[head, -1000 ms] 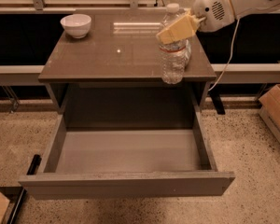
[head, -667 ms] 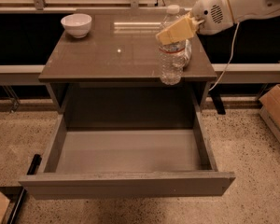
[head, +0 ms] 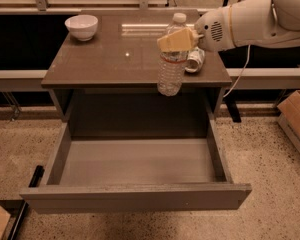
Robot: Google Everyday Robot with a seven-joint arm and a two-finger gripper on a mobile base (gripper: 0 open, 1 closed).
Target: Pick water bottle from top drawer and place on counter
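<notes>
Views: one. Station: raised, in front of the cabinet, facing it and tilted steeply down.
Gripper (head: pixel 176 39): upper centre-right of frame, clasped on the water bottle (head: pixel 170 74), with its arm entering from the right edge.
Below the gripper and nearer the lens: top drawer (head: pixel 135 196), pulled open, full width in frame.
Left of and behind the gripper: counter (head: pixel 105 59), seen whole.
Range: middling, with floor (head: pixel 270 174) showing on both sides.
</notes>
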